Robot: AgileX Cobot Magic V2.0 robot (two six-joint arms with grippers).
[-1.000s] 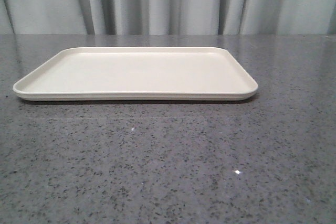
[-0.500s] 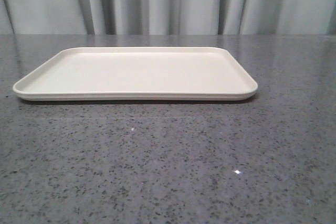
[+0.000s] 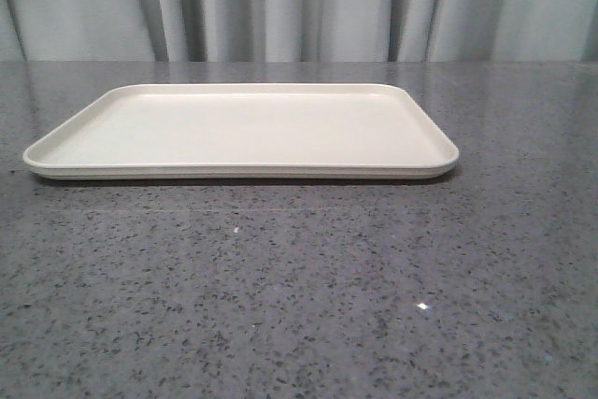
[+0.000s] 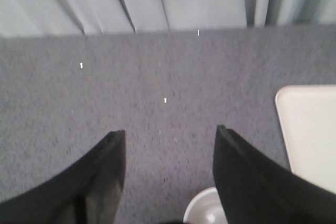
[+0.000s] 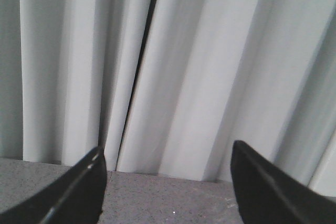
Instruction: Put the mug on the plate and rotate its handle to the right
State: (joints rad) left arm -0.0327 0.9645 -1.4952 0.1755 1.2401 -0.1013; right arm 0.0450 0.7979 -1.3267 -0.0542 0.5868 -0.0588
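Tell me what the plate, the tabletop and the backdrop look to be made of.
The plate: likely melamine or plastic, smooth matte cream, with a softly moulded rim. The tabletop: polished speckled grey stone or a laminate imitating it; small glints reflect off it. The backdrop: pale grey fabric curtain, hanging in vertical folds.

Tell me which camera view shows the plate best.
The front view: the whole plate lies in frame on the grey table, rim and all four rounded corners visible, nothing on it. The left wrist view catches only one corner of it, partly behind one of the fingers. The right wrist view shows none of it, only curtain and table edge.
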